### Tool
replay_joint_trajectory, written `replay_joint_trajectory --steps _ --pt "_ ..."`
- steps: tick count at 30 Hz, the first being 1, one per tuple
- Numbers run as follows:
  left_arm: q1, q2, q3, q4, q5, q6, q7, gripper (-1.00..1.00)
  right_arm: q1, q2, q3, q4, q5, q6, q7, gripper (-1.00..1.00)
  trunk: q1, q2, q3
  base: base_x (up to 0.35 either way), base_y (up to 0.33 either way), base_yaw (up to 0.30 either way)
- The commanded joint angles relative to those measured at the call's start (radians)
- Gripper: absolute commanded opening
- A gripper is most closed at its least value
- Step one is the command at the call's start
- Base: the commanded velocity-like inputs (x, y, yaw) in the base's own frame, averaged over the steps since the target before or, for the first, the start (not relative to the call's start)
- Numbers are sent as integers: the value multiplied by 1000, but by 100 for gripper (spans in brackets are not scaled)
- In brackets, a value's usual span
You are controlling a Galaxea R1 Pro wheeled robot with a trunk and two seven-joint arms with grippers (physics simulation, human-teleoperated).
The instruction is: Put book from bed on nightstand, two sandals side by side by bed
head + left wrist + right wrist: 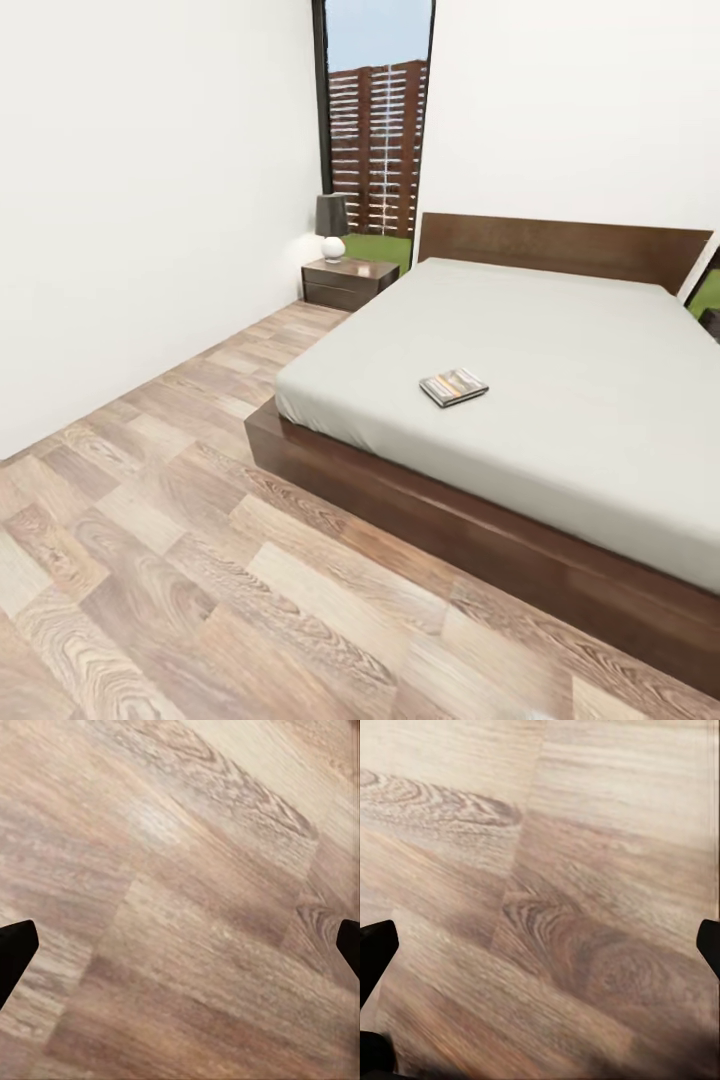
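Note:
In the head view the small book (pixel 453 387) lies flat on the pale grey mattress of the bed (pixel 560 400), near its left side. A dark nightstand (pixel 348 281) with a dark-shaded lamp (pixel 332 226) stands against the far wall, left of the headboard. The sandals are out of view. In the left wrist view my left gripper (pixel 180 949) is open over bare wood planks, a black fingertip at each edge. My right gripper (pixel 540 949) in the right wrist view is likewise open above the floor, holding nothing.
Wood-plank floor (pixel 170 560) stretches between me and the bed's dark wooden frame (pixel 400 500). A white wall (pixel 130 200) runs along the left. A tall window (pixel 375 140) behind the nightstand shows a slatted fence and grass.

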Motion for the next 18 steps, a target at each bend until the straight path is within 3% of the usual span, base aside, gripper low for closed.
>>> replay_joint_trajectory --steps 1,7,18 --pt "-1 0 8 0 -11 -6 -5 100 0 0 -7 0 11 -4 2 100 0 0 -1 0 0 -284" --pt "-1 0 8 0 -11 -6 -5 100 0 0 -6 0 11 -4 2 100 0 0 -1 41 34 -283" --pt "-1 0 8 0 -11 -6 -5 100 0 0 -6 1 11 -4 2 100 0 0 -1 243 170 -284"
